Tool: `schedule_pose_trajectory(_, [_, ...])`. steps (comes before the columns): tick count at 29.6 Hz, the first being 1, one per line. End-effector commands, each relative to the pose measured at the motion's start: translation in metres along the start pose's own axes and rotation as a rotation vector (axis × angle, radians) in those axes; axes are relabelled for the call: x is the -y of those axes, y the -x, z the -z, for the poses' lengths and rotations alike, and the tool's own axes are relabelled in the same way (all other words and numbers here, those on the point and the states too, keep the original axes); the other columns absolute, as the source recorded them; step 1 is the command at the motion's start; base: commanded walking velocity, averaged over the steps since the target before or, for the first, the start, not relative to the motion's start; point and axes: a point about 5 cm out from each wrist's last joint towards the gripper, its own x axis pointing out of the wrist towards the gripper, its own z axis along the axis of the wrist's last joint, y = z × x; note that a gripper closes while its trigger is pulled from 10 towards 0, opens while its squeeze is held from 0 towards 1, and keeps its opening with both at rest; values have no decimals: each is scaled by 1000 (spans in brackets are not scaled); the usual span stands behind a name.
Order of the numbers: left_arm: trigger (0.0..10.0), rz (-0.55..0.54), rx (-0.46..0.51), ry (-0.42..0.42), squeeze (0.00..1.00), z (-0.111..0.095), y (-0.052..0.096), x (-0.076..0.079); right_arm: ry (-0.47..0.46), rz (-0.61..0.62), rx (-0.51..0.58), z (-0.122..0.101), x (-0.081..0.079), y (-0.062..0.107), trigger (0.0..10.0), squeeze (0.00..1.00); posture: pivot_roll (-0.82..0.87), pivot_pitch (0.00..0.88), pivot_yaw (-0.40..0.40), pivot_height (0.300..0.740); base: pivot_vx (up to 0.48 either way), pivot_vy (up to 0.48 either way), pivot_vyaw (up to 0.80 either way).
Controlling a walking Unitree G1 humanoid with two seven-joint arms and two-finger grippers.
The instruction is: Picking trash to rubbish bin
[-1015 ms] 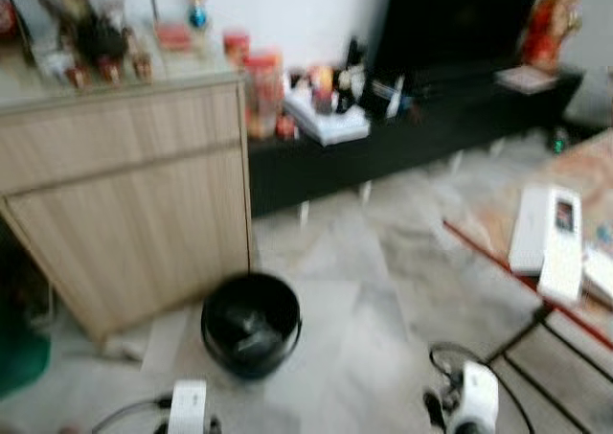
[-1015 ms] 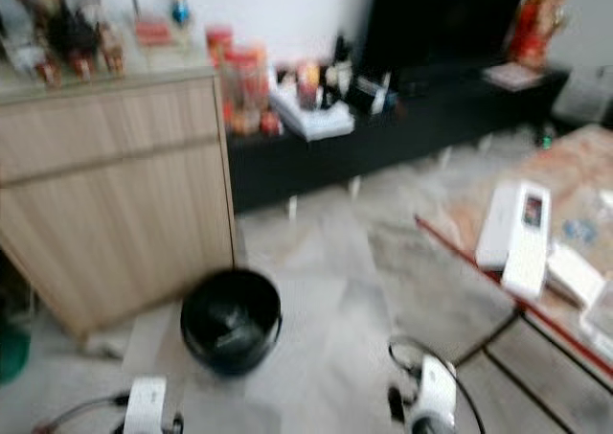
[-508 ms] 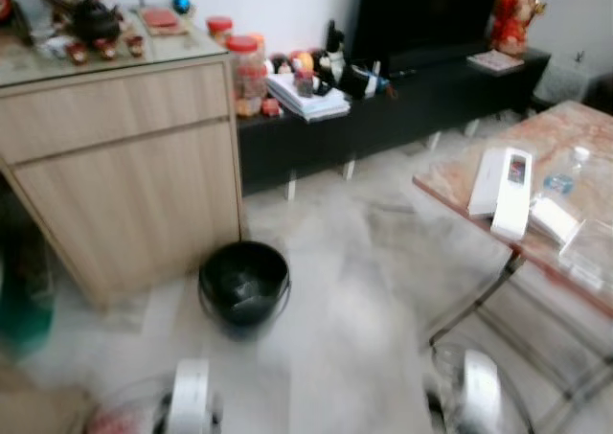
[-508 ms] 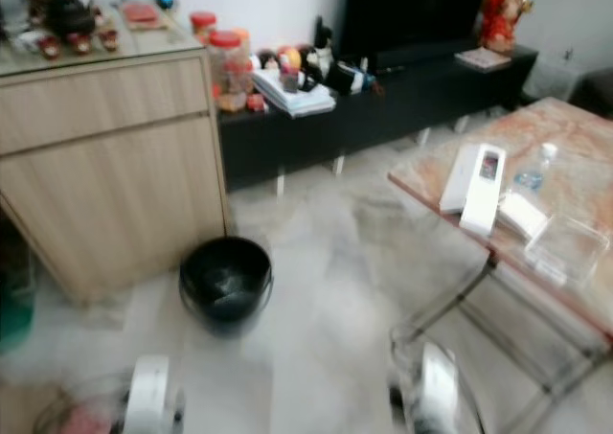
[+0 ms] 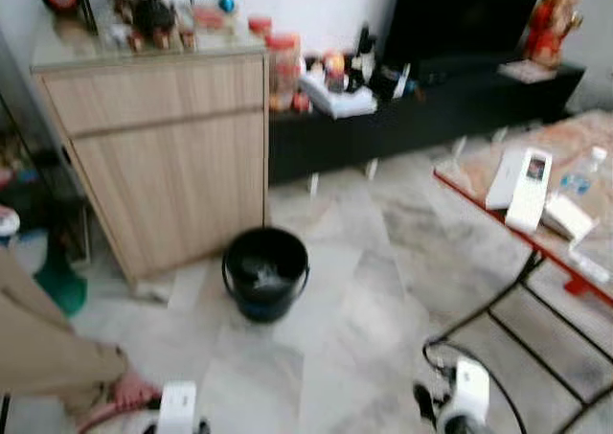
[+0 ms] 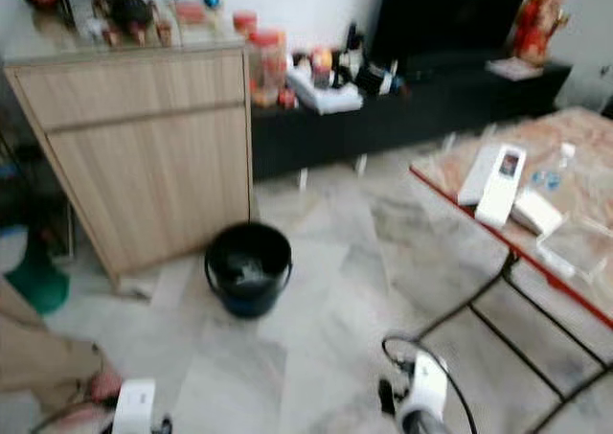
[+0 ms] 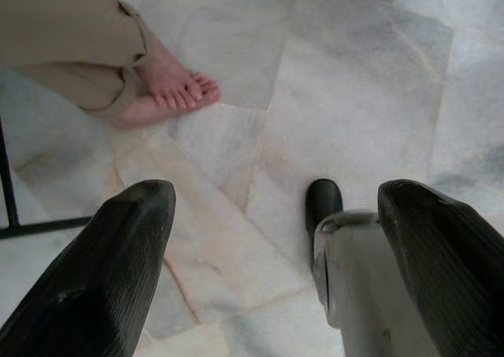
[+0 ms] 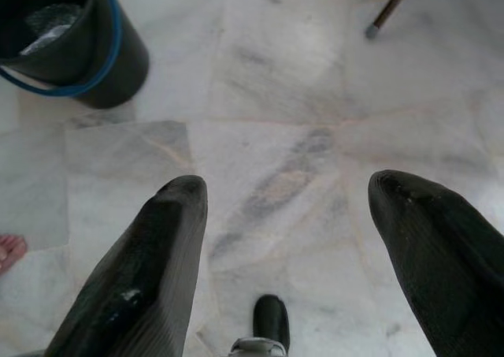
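Right gripper (image 8: 283,254) spread, round black bin (image 5: 265,272)

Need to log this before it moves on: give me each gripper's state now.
Left gripper: open, holding nothing, above the floor.
Right gripper: open, holding nothing, above the floor.

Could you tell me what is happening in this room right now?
The robot stands on a marble floor with both grippers open and holding nothing: the left gripper hangs near a person's bare foot, the right gripper hangs over bare tiles. A black rubbish bin sits ahead beside a wooden cabinet, with something pale already inside. White boxes and a plastic bottle lie on the table to the right.
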Motion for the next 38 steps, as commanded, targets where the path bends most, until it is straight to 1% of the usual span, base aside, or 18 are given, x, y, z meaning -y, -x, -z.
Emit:
schedule_pose_trajectory(1, [10000,21,20,-1,0,-7,-1,7,-5,15,22,-6,4,0,10000,0,-102,0,-115,740,0,0,0])
schedule_pose_trajectory(8, [10000,22,29,-7,0,-10,-2,7,17,-7,49,-12,-1,-2,10000,0,-105,0,-108,740,0,0,0])
schedule_pose_trajectory(9, [10000,18,65,-6,0,-18,-3,7,43,-24,83,-20,-5,-3,10000,0,-105,0,-108,740,0,0,0])
schedule_pose_trajectory(12, [10000,2,153,0,0,-36,-5,6,72,-55,162,-39,-12,-5,10000,0,-101,0,-104,740,0,0,0])
schedule_pose_trajectory(14, [10000,-23,263,7,0,-60,-6,3,103,-102,251,-60,-21,-6,10000,0,-102,0,-100,740,0,0,0])
schedule_pose_trajectory(16, [10000,-30,298,8,0,-67,-6,3,108,-122,277,-66,-24,-6,10000,0,-102,0,-98,740,0,0,0])
schedule_pose_trajectory(19, [10000,-36,394,12,0,-90,-6,2,127,-165,353,-87,-36,-6,10000,0,-95,0,-96,740,0,0,0])
schedule_pose_trajectory(20, [10000,-37,403,10,0,-93,-6,3,125,-171,362,-90,-38,-5,10000,0,-95,0,-96,740,0,0,0])
schedule_pose_trajectory(23, [10000,-27,420,9,0,-104,-7,6,134,-199,394,-104,-51,-6,10000,0,-80,0,-98,740,0,0,0])
schedule_pose_trajectory(25, [10000,-22,417,7,0,-105,-7,7,133,-208,400,-106,-54,-6,10000,0,-81,0,-97,740,0,0,0])
schedule_pose_trajectory(27, [10000,-2,393,-6,0,-100,-7,10,143,-219,406,-108,-58,-6,10000,0,-83,0,-93,740,0,0,0])
schedule_pose_trajectory(30, [10000,10,338,-25,0,-86,-7,12,149,-193,376,-102,-54,-7,10000,0,-82,0,-90,740,0,0,0])
schedule_pose_trajectory(32, [10000,7,257,-14,0,-65,-7,10,150,-156,314,-86,-43,-8,10000,0,-81,0,-89,740,0,0,0])
schedule_pose_trajectory(33, [10000,0,205,-10,0,-52,-7,6,144,-124,271,-74,-35,-8,10000,0,-79,0,-87,740,0,0,0])
schedule_pose_trajectory(34, [10000,0,205,-10,0,-52,-7,6,144,-124,271,-74,-35,-8,10000,0,-79,0,-87,740,0,0,0])
schedule_pose_trajectory(35, [10000,-4,149,-21,0,-39,-6,3,131,-90,230,-64,-27,-8,10000,0,-79,0,-87,740,0,0,0])
schedule_pose_trajectory(38, [10000,-9,71,-31,0,-18,-4,-2,109,-30,162,-46,-14,-7,10000,0,-77,0,-82,740,0,0,0])
